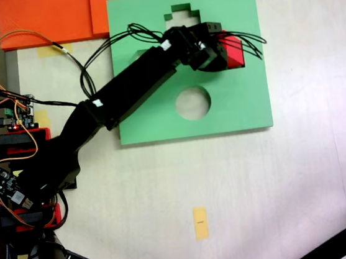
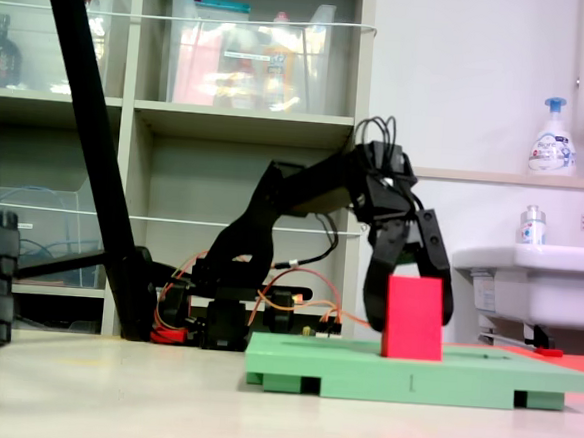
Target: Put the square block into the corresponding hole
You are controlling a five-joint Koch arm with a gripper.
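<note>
We see a black gripper (image 1: 225,53) over a green board (image 1: 244,96), red block (image 1: 234,50) at its tip, yellow strip (image 1: 200,222) on the table (image 1: 303,177).

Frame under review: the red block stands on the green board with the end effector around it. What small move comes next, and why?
Probably open and lift clear: the red block stands upright, its base at the green board, with end effector fingers on both sides. Whether it sits in the square hole is hidden.

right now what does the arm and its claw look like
The arm is matte black, built of blocky segments, with small white labels on top. Thin black cables loop loosely around the wrist, and orange wires trail from the red-trimmed base beside small circuit boards. The claw is black too, with two long curved, tapering fingers.
</note>
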